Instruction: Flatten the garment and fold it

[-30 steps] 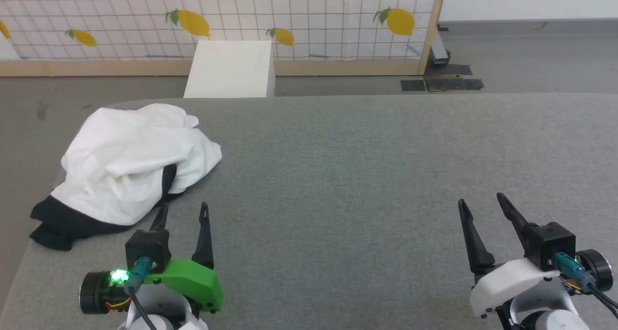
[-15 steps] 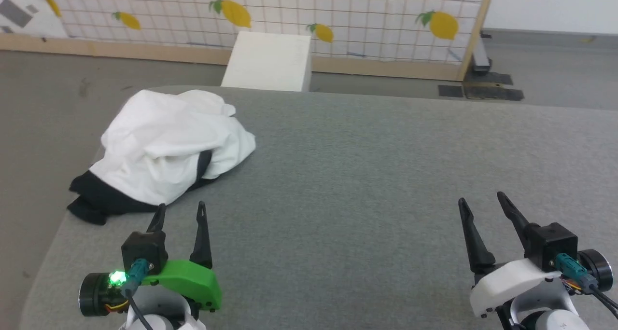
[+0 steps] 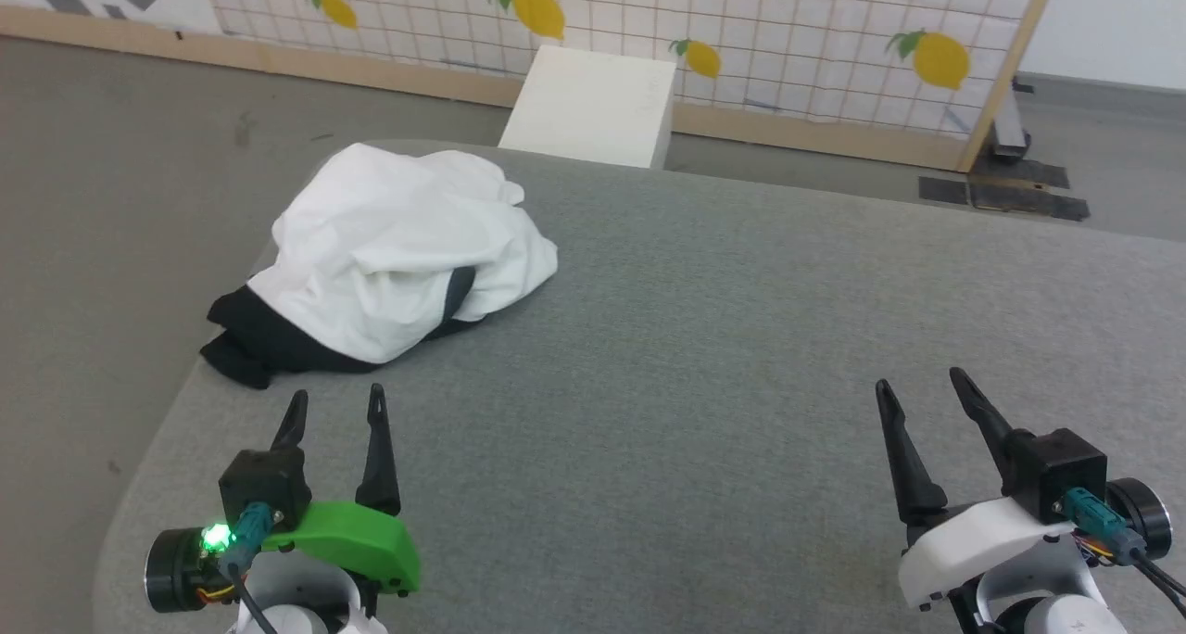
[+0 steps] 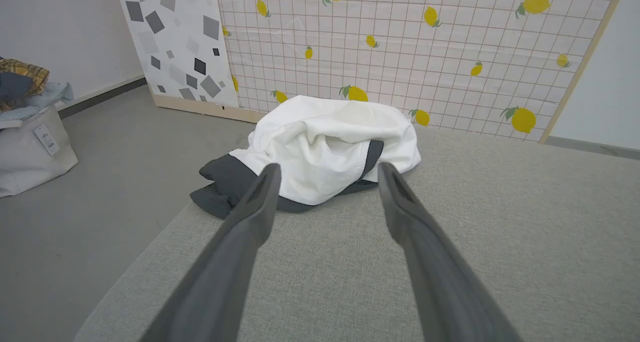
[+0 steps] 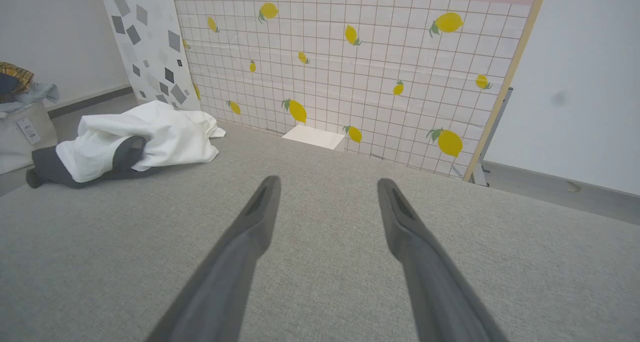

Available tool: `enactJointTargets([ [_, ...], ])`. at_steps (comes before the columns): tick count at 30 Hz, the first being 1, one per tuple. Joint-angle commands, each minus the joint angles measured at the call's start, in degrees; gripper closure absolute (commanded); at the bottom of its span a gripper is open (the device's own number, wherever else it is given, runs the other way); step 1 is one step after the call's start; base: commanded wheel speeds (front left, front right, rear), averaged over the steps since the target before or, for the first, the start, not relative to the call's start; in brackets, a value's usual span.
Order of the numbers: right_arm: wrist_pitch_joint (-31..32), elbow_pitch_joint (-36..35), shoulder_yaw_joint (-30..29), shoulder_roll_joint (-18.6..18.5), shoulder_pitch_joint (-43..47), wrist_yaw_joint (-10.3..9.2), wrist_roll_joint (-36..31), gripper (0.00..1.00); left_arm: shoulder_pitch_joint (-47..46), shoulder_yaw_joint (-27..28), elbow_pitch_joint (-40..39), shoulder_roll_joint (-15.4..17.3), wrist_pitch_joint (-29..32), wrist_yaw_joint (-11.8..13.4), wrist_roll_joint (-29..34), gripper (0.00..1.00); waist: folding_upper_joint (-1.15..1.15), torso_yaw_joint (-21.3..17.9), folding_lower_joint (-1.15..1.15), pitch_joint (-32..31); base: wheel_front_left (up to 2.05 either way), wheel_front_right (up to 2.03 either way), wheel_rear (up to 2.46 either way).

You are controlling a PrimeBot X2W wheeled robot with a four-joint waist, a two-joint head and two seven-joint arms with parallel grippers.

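Soft white-and-black garment (image 3: pixel 394 259) lies crumpled on grey felt table (image 3: pixel 704 337).

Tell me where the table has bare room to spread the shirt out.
Bare grey table stretches from the garment rightward to the far edge and back to the right tool. Crowded only at the left corner, where the garment heaps just beyond the left tool.

The garment (image 3: pixel 389 245) lies on the desk (image 3: pixel 704 337) at ten o'clock, near its far left corner. The left hand (image 3: pixel 335 393) sits at seven o'clock, just before the garment, and the right hand (image 3: pixel 917 380) at five, well apart. Beyond the desk at twelve stands a box (image 3: pixel 593 106), with a screen (image 3: pixel 788 31) behind it.
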Motion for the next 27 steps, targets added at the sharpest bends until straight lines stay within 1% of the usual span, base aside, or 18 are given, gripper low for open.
enactJointTargets([
  [1, -0.51, 0.13, 0.12, -0.01, -0.88, -0.03, 0.49, 0.0, -0.2, 0.01, -0.1, 0.32, -0.67, 0.54, -0.78, 0.0, 0.0, 0.97, 0.0, 0.19, 0.0, 0.0, 0.0],
  [27, -1.83, 0.11, 0.04, -0.01, -1.67, -0.05, 1.28, 0.0, 0.24, 0.16, 0.5, 0.22, -3.72, 0.53, -3.18, 0.0, 0.0, 7.29, 0.0, 1.31, 0.0, 0.0, 0.0],
])
